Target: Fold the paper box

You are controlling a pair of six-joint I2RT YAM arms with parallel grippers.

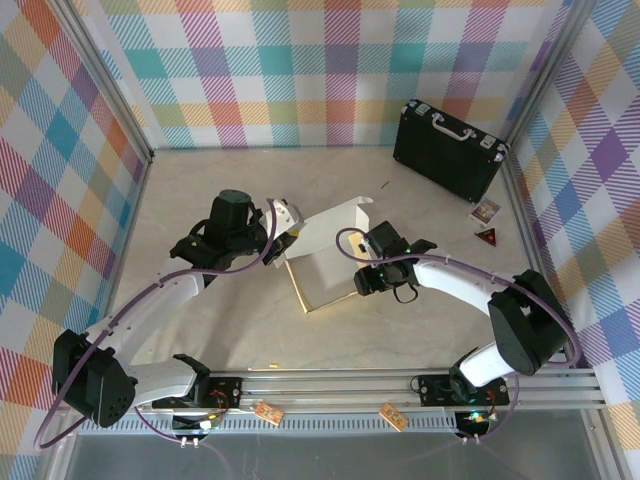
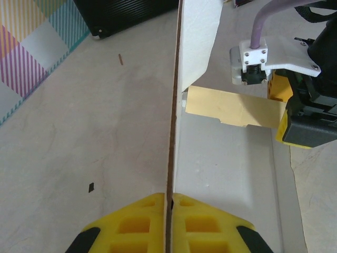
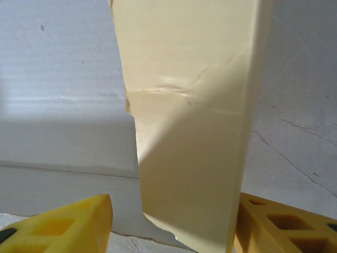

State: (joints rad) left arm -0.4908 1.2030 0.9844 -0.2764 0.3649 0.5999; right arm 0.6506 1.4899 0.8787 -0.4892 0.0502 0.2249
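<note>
Centre of the pale table [image 1: 190,190], the thin cardboard paper box [image 1: 325,262], white inside and tan outside, sits half raised. The left gripper [image 2: 169,199] is clenched on the edge of an upright wall. The right gripper [image 3: 174,211] stands parted around a tan flap [image 3: 189,132], one yellow finger [image 3: 274,221] against it, the other just clear. A black hard briefcase [image 1: 447,150] stands far right.

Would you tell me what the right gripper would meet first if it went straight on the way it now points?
Probably the tan cardboard flap of the thin paper box, standing between the right gripper's open jaws; the box's white panel lies behind it.
</note>
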